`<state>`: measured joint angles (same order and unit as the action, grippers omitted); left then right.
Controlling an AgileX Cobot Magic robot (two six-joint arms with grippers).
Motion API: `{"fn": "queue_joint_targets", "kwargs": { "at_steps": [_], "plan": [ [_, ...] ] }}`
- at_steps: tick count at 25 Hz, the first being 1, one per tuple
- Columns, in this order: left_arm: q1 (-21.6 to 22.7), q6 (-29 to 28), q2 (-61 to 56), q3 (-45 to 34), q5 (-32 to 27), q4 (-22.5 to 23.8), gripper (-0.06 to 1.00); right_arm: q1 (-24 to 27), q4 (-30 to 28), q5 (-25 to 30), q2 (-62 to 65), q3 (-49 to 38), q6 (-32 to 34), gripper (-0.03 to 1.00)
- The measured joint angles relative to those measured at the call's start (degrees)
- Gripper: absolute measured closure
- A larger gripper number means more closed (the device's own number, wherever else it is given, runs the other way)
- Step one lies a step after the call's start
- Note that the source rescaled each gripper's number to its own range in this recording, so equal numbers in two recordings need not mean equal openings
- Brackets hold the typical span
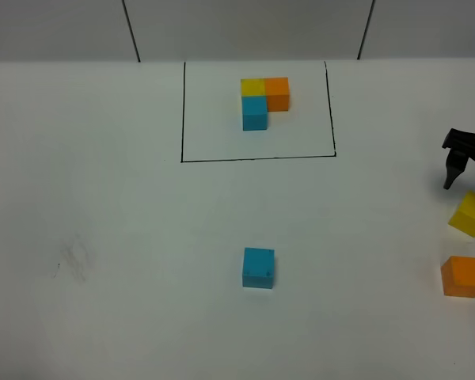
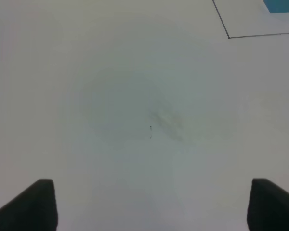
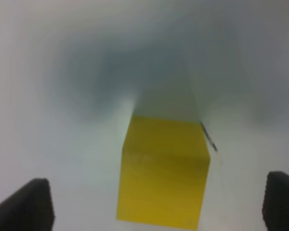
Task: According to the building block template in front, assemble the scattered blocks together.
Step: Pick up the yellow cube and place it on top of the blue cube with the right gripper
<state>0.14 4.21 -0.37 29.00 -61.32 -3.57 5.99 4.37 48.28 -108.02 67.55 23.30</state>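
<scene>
R gripper [image 3: 159,204] wide apart above small matte yellow cube [image 3: 164,168], empty; L gripper [image 2: 147,204] also wide, empty, over white table [image 2: 135,72].

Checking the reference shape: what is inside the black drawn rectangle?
An L of three joined cubes: yellow cube at the corner, orange cube beside it, cyan cube in front. Nothing covers them; the rest is bare table.
</scene>
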Motion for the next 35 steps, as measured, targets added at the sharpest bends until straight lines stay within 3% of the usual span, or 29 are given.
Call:
{"fn": "queue_joint_targets", "kwargs": {
  "at_steps": [11,13,15,16,17,25,28,35],
  "plan": [
    [0.0,-0.1,0.0,0.0,0.0,0.0,0.26,0.0,1.3,-2.4,-5.7,0.0,-0.7,0.18],
    [0.0,-0.1,0.0,0.0,0.0,0.0,0.26,0.0,1.3,-3.0,-5.9,0.0,-0.7,0.28],
    [0.0,-0.1,0.0,0.0,0.0,0.0,0.26,0.0,1.2,-3.6,-5.8,0.0,-0.9,0.49],
    [0.0,-0.1,0.0,0.0,0.0,0.0,0.26,0.0,1.0,-3.8,-5.8,0.0,-1.1,0.65],
    [0.0,-0.1,0.0,0.0,0.0,0.0,0.26,0.0,0.9,-4.0,-5.9,0.0,-1.5,0.69],
    [0.0,-0.1,0.0,0.0,0.0,0.0,0.26,-1.4,-0.9,-4.5,-2.5,0.0,-12.5,0.69],
    [0.0,-0.1,0.0,0.0,0.0,0.0,0.26,-5.7,-3.5,-5.5,2.5,0.0,-15.0,0.69],
    [0.0,-0.1,0.0,0.0,0.0,0.0,0.26,-19.2,-3.4,-7.8,7.5,3.1,-15.4,0.69]
  ]
}}
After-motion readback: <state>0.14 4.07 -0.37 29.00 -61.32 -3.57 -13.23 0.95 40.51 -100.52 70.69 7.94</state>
